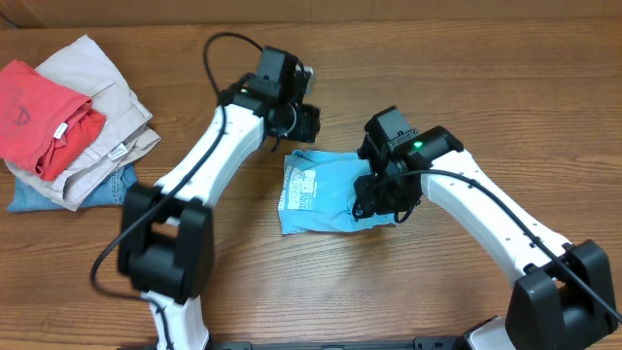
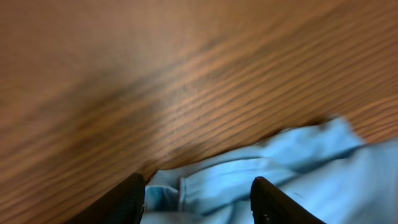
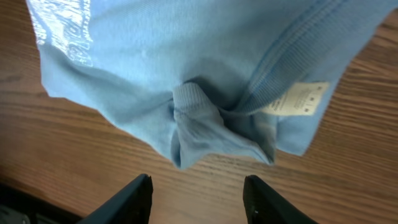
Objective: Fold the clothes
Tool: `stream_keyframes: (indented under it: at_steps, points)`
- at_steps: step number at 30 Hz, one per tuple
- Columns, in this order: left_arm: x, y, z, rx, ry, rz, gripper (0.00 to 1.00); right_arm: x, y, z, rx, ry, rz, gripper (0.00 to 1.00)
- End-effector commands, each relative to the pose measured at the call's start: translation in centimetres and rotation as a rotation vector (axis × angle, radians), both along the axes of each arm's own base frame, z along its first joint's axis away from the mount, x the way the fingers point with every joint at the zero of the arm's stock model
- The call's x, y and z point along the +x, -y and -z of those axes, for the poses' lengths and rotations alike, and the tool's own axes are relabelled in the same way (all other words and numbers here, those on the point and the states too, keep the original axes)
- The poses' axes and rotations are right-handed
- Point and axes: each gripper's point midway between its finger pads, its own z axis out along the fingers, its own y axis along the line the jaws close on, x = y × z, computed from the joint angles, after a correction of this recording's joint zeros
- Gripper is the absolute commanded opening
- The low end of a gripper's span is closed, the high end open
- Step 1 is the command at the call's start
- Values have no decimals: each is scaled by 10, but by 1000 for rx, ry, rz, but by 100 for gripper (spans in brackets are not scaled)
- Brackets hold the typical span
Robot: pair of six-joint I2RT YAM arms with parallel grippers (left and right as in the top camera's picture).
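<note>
Overhead, the sky-blue T-shirt [image 1: 326, 190] lies in the middle of the frame on the wood-grain counter [image 1: 466, 87], already down to a compact, roughly square packet with the white lettering [image 1: 299, 185] showing on its left part. I judge the folding mostly done. The packet's edges look uneven rather than crisp, so what is left seems to be neatening it. At the far left sits a separate pile: a red T-shirt [image 1: 34, 112] on beige trousers [image 1: 102, 102] over blue denim [image 1: 39, 194]. The left jaws hover just above the packet's upper edge, and the right jaws sit over its right edge. In the left wrist view, which is blurred, the two dark fingers [image 2: 134, 199] stand well apart at the bottom of the frame. Soft blue cloth shows in rumpled layers beyond them and nothing is pinched, so I read the left jaws as parted and empty. The rest of that frame is bare brown grain. In the right wrist view the right jaws are likewise spread at the bottom edge, with only bare counter between them and no cloth held. Just ahead, the shirt shows matte cotton jersey, a ribbed collar band [image 3: 292, 56] running diagonally, a small white label [image 3: 301, 99] at the right, and a bunched, lumpy tuck [image 3: 199, 121] poking out at the centre. I think that lump wants flattening.
</note>
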Motion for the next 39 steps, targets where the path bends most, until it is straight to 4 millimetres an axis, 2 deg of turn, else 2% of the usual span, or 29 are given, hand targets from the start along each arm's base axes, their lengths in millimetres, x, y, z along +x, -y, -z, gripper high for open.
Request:
stream_keyframes:
  at_steps: [1, 5, 12, 13, 14, 16, 18, 20, 22, 28, 31, 32, 34, 35, 37, 39]
  points:
    - [-11, 8, 32, -5, -76, 76, 58, -5, -3, 12, 12, -22, 18, 53]
    - [-20, 4, 51, 20, -139, 81, 58, -9, -2, 28, 10, -41, 18, 54]
    - [-51, -12, 61, 87, -275, 72, 58, -12, 10, 56, -67, -81, 23, 52]
    - [-56, -17, 63, 110, -293, 67, 56, -11, 12, 59, -80, -81, 23, 48]
    - [-61, -22, 65, 138, -315, 62, 54, -10, 14, 60, -95, -78, 24, 39]
    - [-74, -32, 70, 184, -362, 56, 46, -7, 21, 64, -139, -66, 44, 14]
    - [-86, -41, 75, 222, -405, 53, 34, -2, 35, 66, -219, -39, 97, 4]
    - [-98, -50, 79, 264, -445, 49, 20, 2, 51, 64, -308, -11, 151, 4]
    - [-110, -58, 84, 294, -489, 49, 13, 5, 66, 61, -365, 7, 204, 4]
    - [-149, -71, 97, 331, -620, 33, 8, 25, 82, 46, -356, 78, 251, 7]
    - [-162, -75, 104, 341, -662, 11, 6, 37, 84, 44, -338, 111, 252, 20]
    - [-165, -74, 104, 332, -671, 12, 5, 40, 84, 44, -333, 120, 251, 24]
    - [-167, -66, 103, 285, -689, 16, 4, 47, 82, 43, -320, 145, 255, 40]
    - [-167, -61, 101, 254, -690, 19, 4, 50, 81, 43, -312, 159, 256, 44]
    - [-160, -52, 95, 206, -665, 25, 8, 54, 79, 42, -303, 172, 253, 47]
    - [-145, -46, 81, 185, -603, 27, 15, 53, 79, 43, -296, 164, 256, 47]
